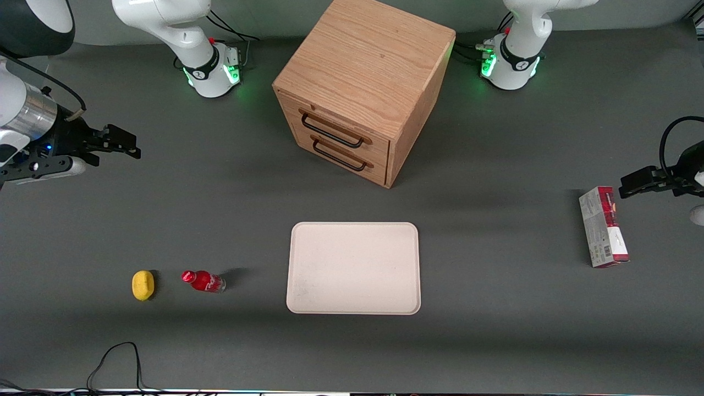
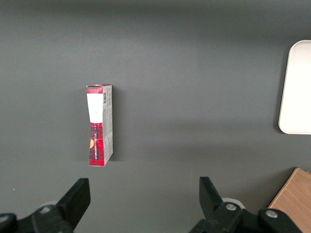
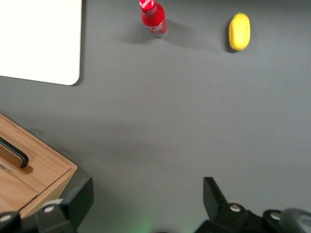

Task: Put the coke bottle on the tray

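Note:
The coke bottle (image 1: pixel 203 281) (image 3: pixel 153 18), small and red with a red cap and white script, stands on the dark table between a yellow lump and the tray. The cream-white tray (image 1: pixel 353 268) (image 3: pixel 39 39) (image 2: pixel 297 88) lies flat in front of the wooden cabinet and holds nothing. My gripper (image 1: pixel 125 145) (image 3: pixel 145 196) hovers open and empty at the working arm's end of the table, well above the surface and farther from the front camera than the bottle. Its fingers (image 3: pixel 77 196) are spread wide over bare table.
A yellow lemon-like lump (image 1: pixel 143 285) (image 3: pixel 239 31) lies beside the bottle. A wooden two-drawer cabinet (image 1: pixel 363 88) (image 3: pixel 29 170) stands mid-table. A red-and-white carton (image 1: pixel 603 226) (image 2: pixel 99 124) lies toward the parked arm's end. A black cable (image 1: pixel 113 360) loops at the near edge.

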Controlling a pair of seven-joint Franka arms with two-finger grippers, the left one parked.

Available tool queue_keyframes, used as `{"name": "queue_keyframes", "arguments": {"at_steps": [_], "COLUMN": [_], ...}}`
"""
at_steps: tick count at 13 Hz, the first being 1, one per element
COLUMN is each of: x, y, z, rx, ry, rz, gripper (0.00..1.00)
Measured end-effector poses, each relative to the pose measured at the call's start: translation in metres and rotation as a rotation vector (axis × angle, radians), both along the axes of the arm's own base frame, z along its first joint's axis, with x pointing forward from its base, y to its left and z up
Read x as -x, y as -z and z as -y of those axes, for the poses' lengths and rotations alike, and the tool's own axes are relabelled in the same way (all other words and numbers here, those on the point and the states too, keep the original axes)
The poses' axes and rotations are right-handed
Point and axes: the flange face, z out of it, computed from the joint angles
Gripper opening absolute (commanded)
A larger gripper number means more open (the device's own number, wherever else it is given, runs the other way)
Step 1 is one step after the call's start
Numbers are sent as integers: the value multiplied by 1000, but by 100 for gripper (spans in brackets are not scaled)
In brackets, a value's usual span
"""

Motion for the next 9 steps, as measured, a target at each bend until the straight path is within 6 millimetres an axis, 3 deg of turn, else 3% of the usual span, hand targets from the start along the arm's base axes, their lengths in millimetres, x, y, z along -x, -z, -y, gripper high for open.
{"name": "queue_keyframes", "arguments": {"at_steps": [9], "x": [2], "y": [-5], "z": [0], "rx": [1], "ry": [-3], "rz": [-17], "gripper": [100]}}
